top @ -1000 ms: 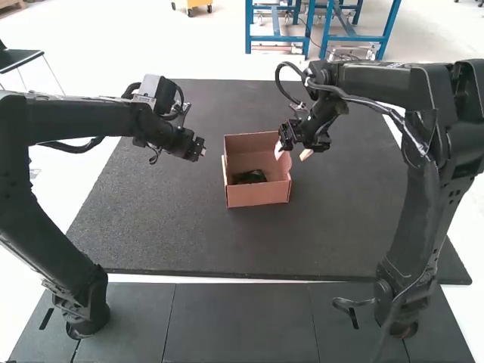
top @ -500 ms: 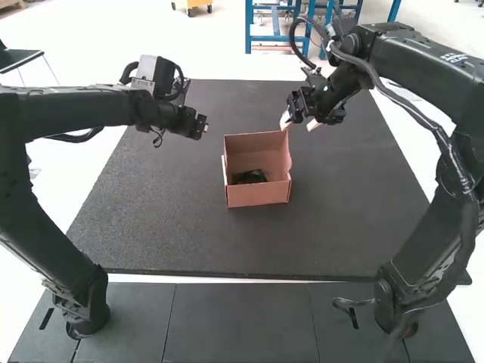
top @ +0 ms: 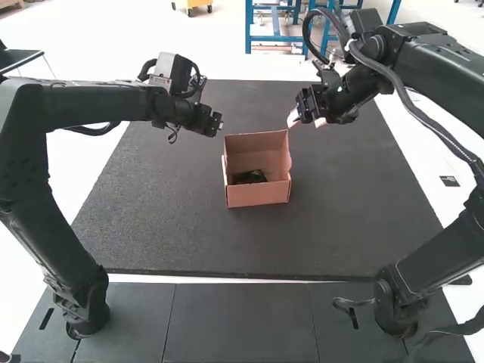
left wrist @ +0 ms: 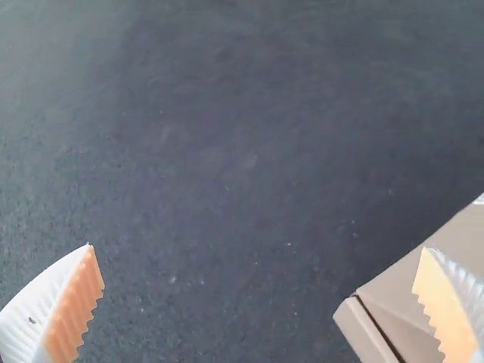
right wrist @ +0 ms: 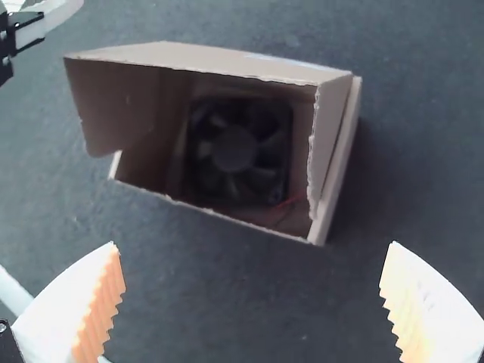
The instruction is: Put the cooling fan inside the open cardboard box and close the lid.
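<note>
the cardboard box [top: 257, 193] sits near the middle of the black mat [top: 151, 204], its lid flaps up and the top open. the cooling fan [right wrist: 238, 151] lies flat on the box floor. seen from above, the left gripper [top: 215, 125] hangs at about 11 o'clock from the box, close to its corner, fingers spread wide and holding nothing. the right gripper [top: 305, 119] hangs at about 1 o'clock, above the box, only partly open and empty
</note>
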Tool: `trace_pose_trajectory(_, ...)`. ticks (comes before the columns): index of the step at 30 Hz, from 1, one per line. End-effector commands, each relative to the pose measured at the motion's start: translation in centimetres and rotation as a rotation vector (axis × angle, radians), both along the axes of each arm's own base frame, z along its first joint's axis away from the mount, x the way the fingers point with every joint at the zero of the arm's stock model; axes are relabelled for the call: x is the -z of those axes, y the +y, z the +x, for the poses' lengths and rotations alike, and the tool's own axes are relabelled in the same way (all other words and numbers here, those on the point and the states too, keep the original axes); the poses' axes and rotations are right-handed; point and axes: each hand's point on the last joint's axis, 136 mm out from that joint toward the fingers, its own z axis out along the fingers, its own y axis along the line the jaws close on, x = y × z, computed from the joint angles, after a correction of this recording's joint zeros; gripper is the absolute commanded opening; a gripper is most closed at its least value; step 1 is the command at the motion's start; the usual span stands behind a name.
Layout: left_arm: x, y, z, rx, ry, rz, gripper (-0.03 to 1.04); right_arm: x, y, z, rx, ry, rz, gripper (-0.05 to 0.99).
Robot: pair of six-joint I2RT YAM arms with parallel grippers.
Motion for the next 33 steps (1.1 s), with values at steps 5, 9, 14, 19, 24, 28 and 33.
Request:
trace_pose_trajectory(5, -1.8, -1.4, 0.4, 0.034, -0.034, -0.047, 0.97, -0.6, -0.8, -0.8, 0.006, -0.049, -0.016, 0.76)
trace_pose_trajectory(9, -1.4, -1.7, 0.2, 0.05, -0.018, -0.053, 0.97, -0.5, -0.9, -0.9, 0.006, -0.046, -0.017, 0.76)
trace_pose_trajectory(14, -0.9, -2.9, -0.5, 0.089, 0.004, -0.06, 0.97, -0.2, -0.9, -1.3, -0.005, -0.031, -0.028, 0.76)
trace_pose_trajectory(19, -0.2, -4.0, -1.0, 0.122, 0.026, -0.059, 0.97, 0.1, -1.1, -1.7, -0.018, -0.019, -0.041, 0.76)
trace_pose_trajectory(24, 0.8, -4.9, -1.6, 0.151, 0.06, -0.059, 0.97, 0.2, -1.2, -1.8, -0.021, -0.013, -0.047, 0.76)
trace_pose_trajectory(28, 1.8, -5.1, -1.9, 0.165, 0.091, -0.047, 0.97, 0.4, -1.2, -1.8, -0.022, -0.011, -0.048, 0.76)
trace_pose_trajectory(33, 3.6, -5.3, -2.7, 0.182, 0.143, -0.037, 0.97, 0.6, -1.1, -1.7, -0.024, -0.006, -0.05, 0.76)
